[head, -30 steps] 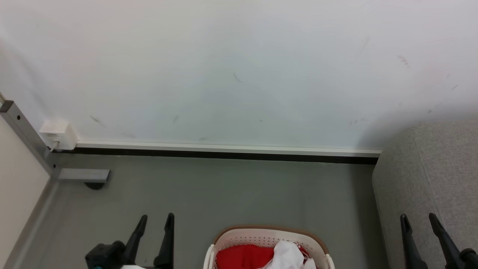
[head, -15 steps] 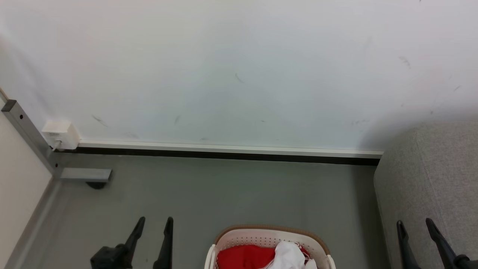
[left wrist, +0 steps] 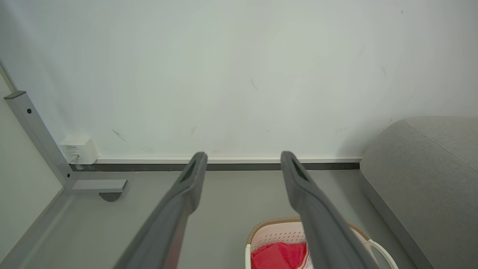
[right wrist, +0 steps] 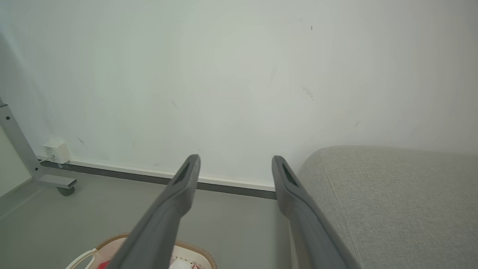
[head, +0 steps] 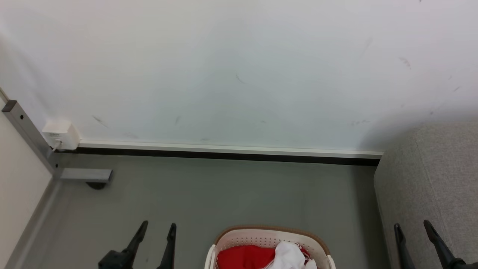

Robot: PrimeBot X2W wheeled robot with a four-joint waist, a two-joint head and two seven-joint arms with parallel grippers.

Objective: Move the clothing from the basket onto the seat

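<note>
The white basket [head: 269, 233] with its brown rim stands on the floor at the bottom middle of the head view, holding red clothing [head: 242, 257] and a white cloth piece [head: 289, 256]. The grey seat [head: 437, 179] rises at the right. My left gripper [head: 158, 227] is open and empty, left of the basket. My right gripper [head: 410, 226] is open and empty in front of the seat's side. In the left wrist view the basket [left wrist: 278, 235] with red clothing [left wrist: 278, 256] lies below the open fingers [left wrist: 190, 179]. The right wrist view shows the seat [right wrist: 392, 201] beside open fingers [right wrist: 287, 183].
A white wall [head: 239, 71] with a dark baseboard [head: 224, 154] runs across the back. A grey metal frame leg with a caster [head: 87, 176] and a white wall box [head: 59, 133] stand at the left. Grey floor [head: 224, 194] lies between wall and basket.
Both grippers have sunk lower in the head view, the left one also shifting slightly right. The basket and clothing stay put.
</note>
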